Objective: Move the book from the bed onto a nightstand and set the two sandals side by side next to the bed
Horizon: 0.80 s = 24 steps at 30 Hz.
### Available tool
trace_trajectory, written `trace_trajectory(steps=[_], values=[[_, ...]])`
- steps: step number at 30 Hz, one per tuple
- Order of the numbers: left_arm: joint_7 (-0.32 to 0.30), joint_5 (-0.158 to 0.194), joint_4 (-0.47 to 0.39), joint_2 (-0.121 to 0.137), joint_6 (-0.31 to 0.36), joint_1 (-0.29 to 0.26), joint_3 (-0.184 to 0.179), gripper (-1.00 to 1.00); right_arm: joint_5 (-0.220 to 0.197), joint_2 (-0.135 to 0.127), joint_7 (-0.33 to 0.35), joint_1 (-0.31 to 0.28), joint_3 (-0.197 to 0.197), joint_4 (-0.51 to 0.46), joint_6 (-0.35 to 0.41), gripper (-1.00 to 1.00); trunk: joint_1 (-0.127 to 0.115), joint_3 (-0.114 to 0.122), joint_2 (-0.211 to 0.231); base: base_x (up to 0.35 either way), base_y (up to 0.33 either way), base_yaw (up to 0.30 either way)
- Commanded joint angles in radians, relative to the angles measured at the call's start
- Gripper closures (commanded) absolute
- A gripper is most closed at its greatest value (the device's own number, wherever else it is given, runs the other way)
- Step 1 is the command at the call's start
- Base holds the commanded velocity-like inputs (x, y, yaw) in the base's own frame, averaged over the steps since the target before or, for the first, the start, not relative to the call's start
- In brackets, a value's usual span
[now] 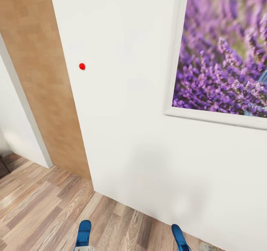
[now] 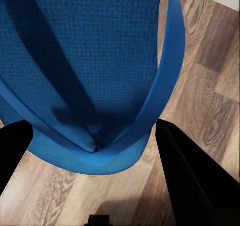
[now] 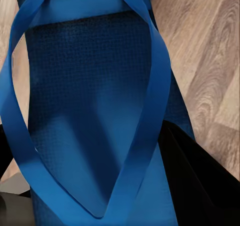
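I can read no writing, brand or label anywhere: the white wall point(image 1: 126, 132) ahead of me is blank apart from a small red dot point(image 1: 82, 66), and the white-framed picture point(image 1: 222, 54) hanging on it at the right is just purple lavender flowers. A light wood panel point(image 1: 40, 76) runs down the wall's left side, and the wood-plank floor point(image 1: 44, 206) lies below.

Both sandals are up off the floor, one in each claw. In the head view the left sandal point(image 1: 83, 234) and the right sandal point(image 1: 180, 238) poke up at the bottom edge, well apart. Each is bright blue, with a finely textured footbed and smooth, thin straps meeting in a V at the toe post.

In the left wrist view, my left claw point(image 2: 95, 151) has its dark fingers point(image 2: 195, 176) on either side of the sandal's point(image 2: 95, 60) rounded toe end, clamped on it as far as I can judge. In the right wrist view, the right claw point(image 3: 95, 186) has one dark finger point(image 3: 200, 181) against the edge of its sandal point(image 3: 90, 110); it looks clamped on the sole too.
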Motion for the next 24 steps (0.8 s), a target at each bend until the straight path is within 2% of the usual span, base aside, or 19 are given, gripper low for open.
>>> trace_trajectory(steps=[1, 7, 24], values=[[-0.004, 0.011, 0.001, 0.000, -0.003, -0.001, -0.008, 1.00, -0.012, -0.001, 0.002, 0.000, 0.006, -0.001, 0.007, 1.00, 0.001, -0.001, -0.001, 0.327, 0.000, 0.289], [-0.004, 0.011, 0.001, 0.000, -0.004, -0.001, -0.008, 1.00, -0.012, 0.000, 0.002, 0.000, 0.006, -0.001, 0.007, 1.00, 0.001, -0.001, -0.001, 0.267, 0.000, 0.289], [-0.004, 0.011, 0.001, 0.000, -0.005, -0.001, -0.008, 1.00, -0.012, 0.001, 0.002, 0.000, 0.006, -0.001, 0.007, 1.00, 0.001, -0.001, -0.001, 0.013, 0.000, 0.288]])
